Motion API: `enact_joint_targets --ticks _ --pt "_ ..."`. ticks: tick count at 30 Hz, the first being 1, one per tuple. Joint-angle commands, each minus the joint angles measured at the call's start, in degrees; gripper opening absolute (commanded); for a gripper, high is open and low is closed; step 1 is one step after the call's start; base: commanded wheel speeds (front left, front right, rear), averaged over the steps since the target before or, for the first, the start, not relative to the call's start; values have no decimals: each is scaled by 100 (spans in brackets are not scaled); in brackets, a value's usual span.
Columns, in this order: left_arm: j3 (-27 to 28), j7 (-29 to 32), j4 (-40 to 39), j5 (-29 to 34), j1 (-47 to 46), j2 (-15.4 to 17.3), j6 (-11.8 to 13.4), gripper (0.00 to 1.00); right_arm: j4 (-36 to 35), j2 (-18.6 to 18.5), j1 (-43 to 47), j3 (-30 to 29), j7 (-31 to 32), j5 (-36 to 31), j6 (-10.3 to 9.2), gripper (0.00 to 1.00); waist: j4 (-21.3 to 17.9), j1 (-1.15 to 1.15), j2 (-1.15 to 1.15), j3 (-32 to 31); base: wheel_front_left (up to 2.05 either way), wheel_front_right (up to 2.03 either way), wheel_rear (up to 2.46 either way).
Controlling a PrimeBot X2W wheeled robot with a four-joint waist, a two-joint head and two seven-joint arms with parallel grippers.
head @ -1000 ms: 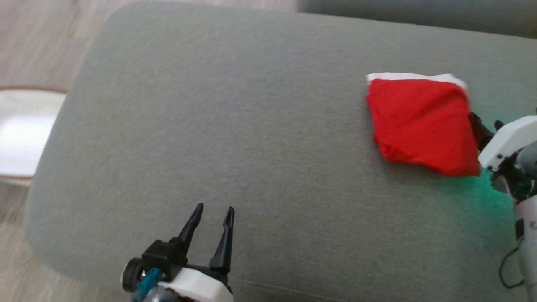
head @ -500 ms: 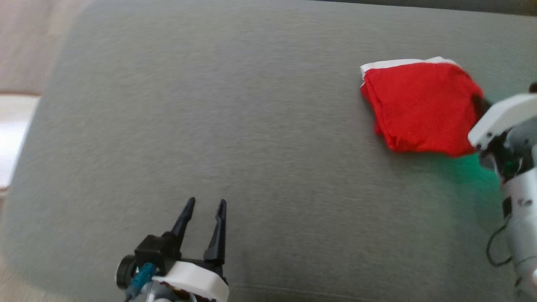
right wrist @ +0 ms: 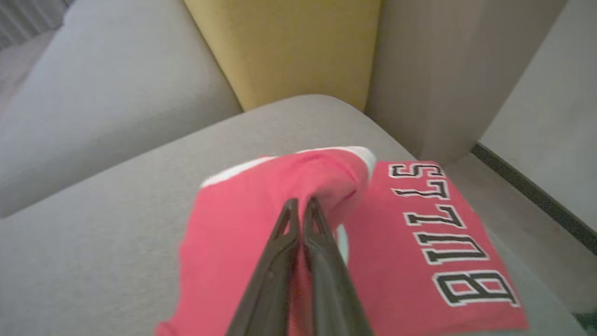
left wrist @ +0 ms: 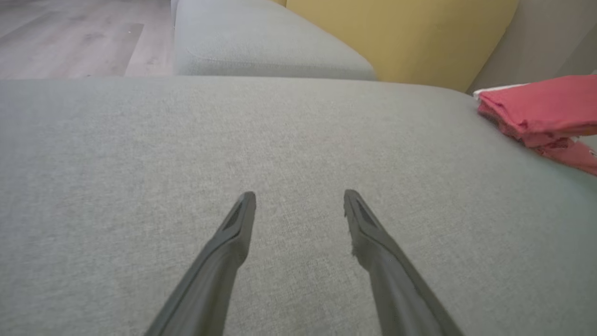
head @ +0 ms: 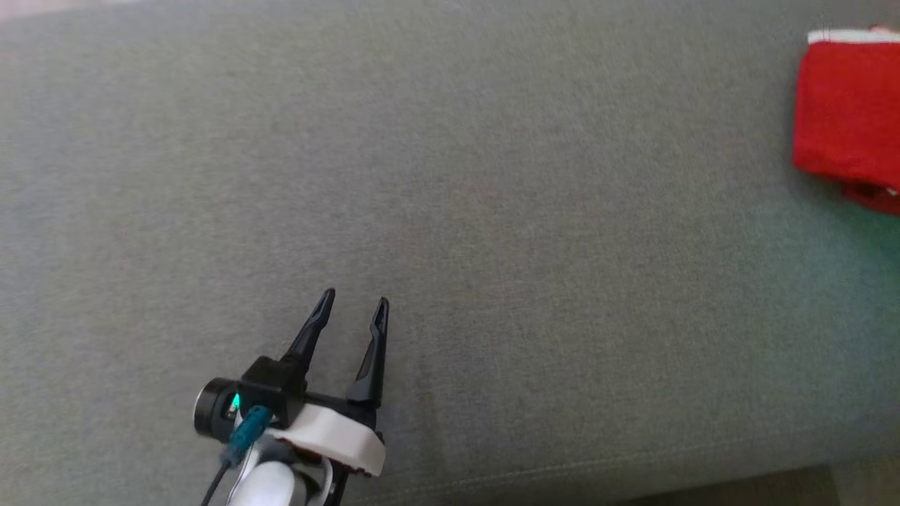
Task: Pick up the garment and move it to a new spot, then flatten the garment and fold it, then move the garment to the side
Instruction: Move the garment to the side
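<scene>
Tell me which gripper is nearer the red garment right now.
Right. The right gripper is shut on a raised fold of the red garment. The left gripper hangs open over the grey cushion, well to the garment's left.

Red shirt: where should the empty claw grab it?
Probably its white-trimmed corner, coming in low from the robot's left with the open left gripper. The red shirt lies folded, stacked edge facing that way; the right gripper holds another fold.
</scene>
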Motion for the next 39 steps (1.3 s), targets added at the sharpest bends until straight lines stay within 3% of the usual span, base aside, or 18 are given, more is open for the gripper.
enact_joint_targets --ticks 1,8,9,10,15,20,27,35,39 --pt "186 -30 -118 75 -64 -13 -29 100 -91 -174 -206 -29 -148 -169 -4 0 -163 0 0 191 0 0 0" --pt "349 -30 -62 242 43 -13 -80 100 445 -260 -339 -558 -581 -1107 -4 1 -128 0 0 344 0 0 0" --pt "371 -30 -68 248 45 -13 -83 100 506 -307 -344 -630 -644 -1321 -4 31 -110 0 0 355 0 0 0" --pt "415 -30 -73 254 44 -13 -84 100 621 -406 -332 -834 -742 -1833 -4 100 -80 0 0 370 0 0 0" --pt "453 -30 -19 158 58 -13 -81 100 695 -364 -210 -1185 -607 -2987 -4 100 -14 0 0 264 0 0 0" --pt "444 -30 -57 -35 108 -13 -64 100 131 -24 -113 -1401 -923 -3390 -4 100 69 0 0 -47 0 0 0" --pt "601 -30 -94 -371 268 -13 183 100 -1052 603 467 -1009 -1309 -3082 -4 100 255 0 0 -563 0 0 0" --pt "962 -30 -62 -289 566 -13 393 100 -3185 1368 2257 70 -1652 -2339 -4 100 558 0 0 -1077 0 0 0" --pt "1112 -30 -80 -134 641 -13 386 100 -3829 1834 3198 356 -1918 -2261 -4 100 710 0 0 -1249 0 0 0"
